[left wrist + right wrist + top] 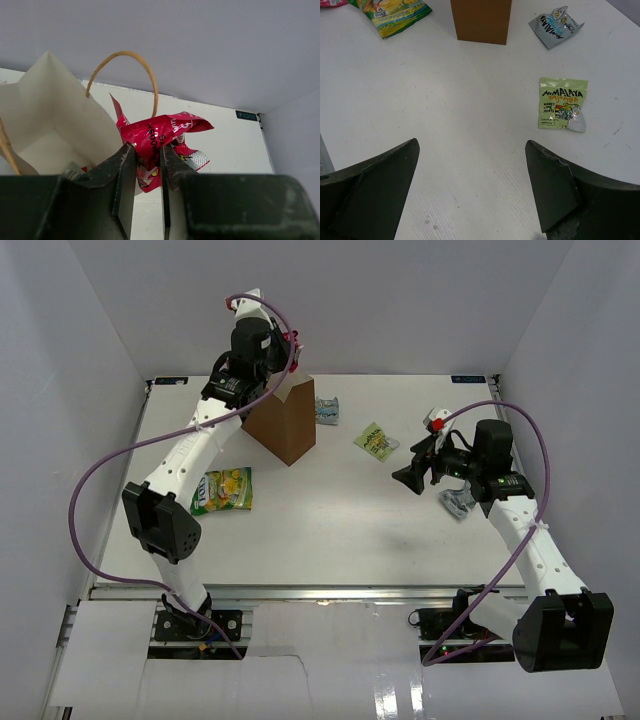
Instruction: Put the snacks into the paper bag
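The brown paper bag [283, 425] stands upright at the back left of the table, its pale inside [45, 115] and loop handle [125, 55] showing in the left wrist view. My left gripper [285, 348] hovers over the bag's mouth, shut on a crumpled red-pink snack packet [160, 135]. My right gripper [412, 468] is open and empty above the table, right of centre. A small green packet [376, 440] [562, 102] lies just beyond it. A grey-blue packet [327, 408] [554, 24] lies beside the bag. A yellow-green packet [222, 490] [395, 12] lies at the left.
Another grey packet [460, 502] lies partly under my right arm. A pink edge [332, 2] shows at the top left corner of the right wrist view. White walls enclose the table on three sides. The left arm's purple cable [90, 480] loops over the table's left edge.
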You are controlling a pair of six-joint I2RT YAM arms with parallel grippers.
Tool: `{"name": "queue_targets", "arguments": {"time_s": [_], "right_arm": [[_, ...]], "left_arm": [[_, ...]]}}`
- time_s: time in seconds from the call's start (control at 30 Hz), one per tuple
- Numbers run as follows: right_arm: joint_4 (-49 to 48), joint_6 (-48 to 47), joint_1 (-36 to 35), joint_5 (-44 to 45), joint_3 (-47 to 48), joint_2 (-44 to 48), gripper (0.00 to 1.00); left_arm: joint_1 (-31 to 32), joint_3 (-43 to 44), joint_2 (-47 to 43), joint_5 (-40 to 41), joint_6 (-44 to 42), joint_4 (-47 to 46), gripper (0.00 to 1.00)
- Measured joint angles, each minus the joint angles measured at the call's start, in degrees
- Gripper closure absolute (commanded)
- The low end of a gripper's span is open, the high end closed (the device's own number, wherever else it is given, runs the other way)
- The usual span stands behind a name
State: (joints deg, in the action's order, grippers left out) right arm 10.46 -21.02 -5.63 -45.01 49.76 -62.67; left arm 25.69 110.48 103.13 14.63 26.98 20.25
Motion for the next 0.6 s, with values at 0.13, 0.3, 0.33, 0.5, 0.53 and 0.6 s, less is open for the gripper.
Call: {"name": "queue_targets", "arguments": {"time_s": [0.13, 0.3, 0.33, 0.5, 0.53, 0.6], "right_arm": [[0.0, 0.0, 0.0, 0.0, 0.0, 0.0, 0.08], [0.0, 0.0, 0.1, 0.0, 0.0, 0.0, 0.08], [0.0, 0.0, 0.1, 0.0, 0.0, 0.0, 0.08], [0.0, 0.0, 0.4, 0.0, 0.0, 0.0, 0.08], [0.0, 0.0, 0.6, 0.1, 0.0, 0.0, 0.08], [0.1, 0.0, 0.8, 0.1, 0.0, 0.0, 0.08]], "left_arm": [[-0.6, -0.1, 0.1, 1.0, 0.0, 1.2, 0.92], [-1.7, -0.7, 0.1, 1.1, 0.1, 2.1, 0.73], [-1.9, -0.7, 0.1, 1.1, 0.1, 2.2, 0.69], [-2.4, -0.7, 0.2, 1.5, 0.0, 2.6, 0.38], [-2.5, -0.7, 0.2, 1.5, 0.2, 2.5, 0.35], [-2.5, -0.7, 0.2, 1.4, 0.3, 2.6, 0.27]]}}
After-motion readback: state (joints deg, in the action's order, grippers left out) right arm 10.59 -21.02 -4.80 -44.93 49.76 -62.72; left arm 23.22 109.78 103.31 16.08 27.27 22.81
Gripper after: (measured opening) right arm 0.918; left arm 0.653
